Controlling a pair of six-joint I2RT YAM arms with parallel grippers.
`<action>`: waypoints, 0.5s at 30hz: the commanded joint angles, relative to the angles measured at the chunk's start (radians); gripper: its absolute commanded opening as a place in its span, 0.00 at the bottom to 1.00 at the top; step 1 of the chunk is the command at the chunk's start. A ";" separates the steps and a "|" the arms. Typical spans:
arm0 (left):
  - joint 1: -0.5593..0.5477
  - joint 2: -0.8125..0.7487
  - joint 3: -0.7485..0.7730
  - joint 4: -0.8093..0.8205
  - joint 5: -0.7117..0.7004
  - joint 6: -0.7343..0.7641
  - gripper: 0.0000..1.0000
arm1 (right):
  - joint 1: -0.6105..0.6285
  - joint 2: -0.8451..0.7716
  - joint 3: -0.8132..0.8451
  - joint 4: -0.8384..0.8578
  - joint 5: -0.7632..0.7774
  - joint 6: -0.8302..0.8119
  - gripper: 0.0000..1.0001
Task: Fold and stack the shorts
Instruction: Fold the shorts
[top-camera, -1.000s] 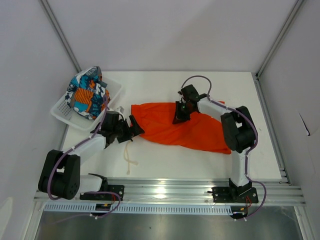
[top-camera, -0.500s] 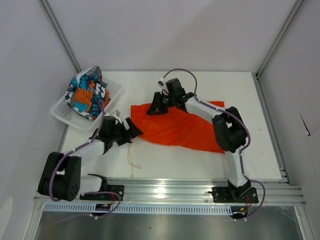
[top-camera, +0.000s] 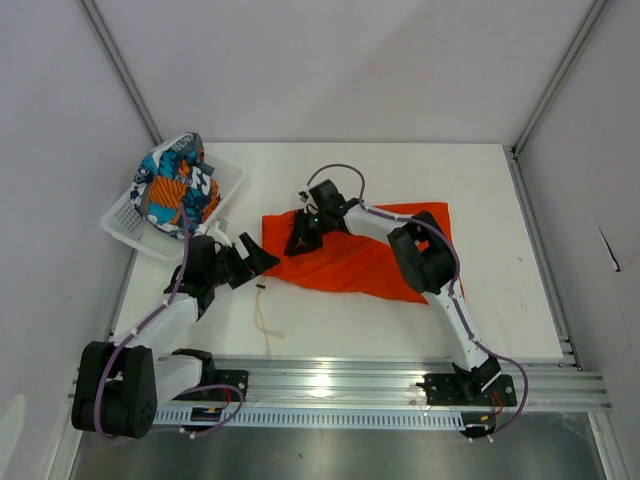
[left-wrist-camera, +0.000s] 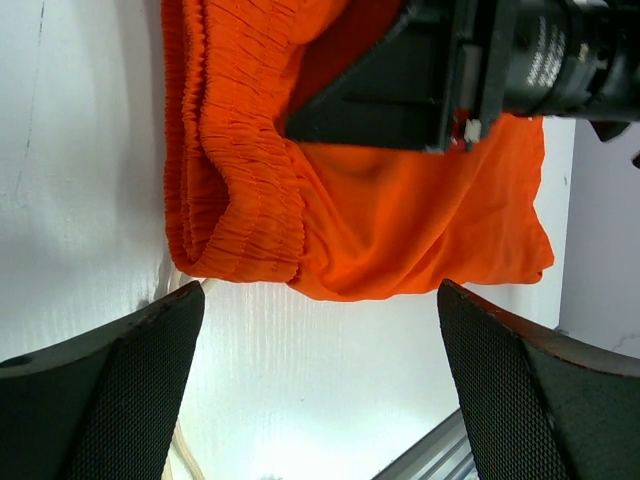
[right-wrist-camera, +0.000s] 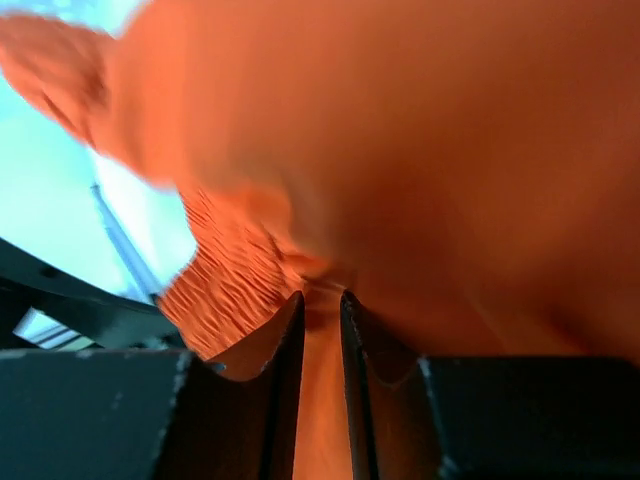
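1. Top external view: the orange shorts (top-camera: 365, 258) lie spread on the worktop (top-camera: 480, 180). They sit beneath and beyond the right fingers (top-camera: 299, 240), which are planted on the cloth close to the gathered waistband (left-wrist-camera: 235, 170).
2. Right fingers: nearly closed, with only a narrow gap. The right wrist view shows orange cloth in that gap, but it cannot be told whether the cloth is pinched or merely lies behind.
3. Left fingers (top-camera: 255, 258): spread fully wide and holding nothing. They are just short of the waistband corner, which lies ahead of them.
4. The patterned shorts (top-camera: 172, 188) sit bunched in the white basket (top-camera: 228, 178), behind the left fingers and well apart from the right.
5. A white drawstring (top-camera: 262, 318) trails loose on the worktop, just beside the left fingers on their near side.
6. Risks, as judged:
   - A thin or single-layer pinch at the right could slip, so the fold drags crooked.
   - The two sets of fingers are near each other and could collide at the waistband.
   - The loose drawstring could snag on the left fingers.
   - The bunched waistband may fold unevenly and leave a poor base for stacking.
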 joint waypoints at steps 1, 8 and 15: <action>0.013 -0.024 -0.001 -0.025 0.006 0.036 0.99 | 0.005 -0.111 -0.114 -0.131 0.109 -0.103 0.25; 0.011 0.017 -0.061 0.089 0.034 0.017 0.99 | 0.003 -0.278 -0.309 -0.139 0.169 -0.176 0.25; -0.024 0.074 -0.105 0.162 0.023 -0.009 0.99 | 0.003 -0.297 -0.325 -0.151 0.194 -0.185 0.25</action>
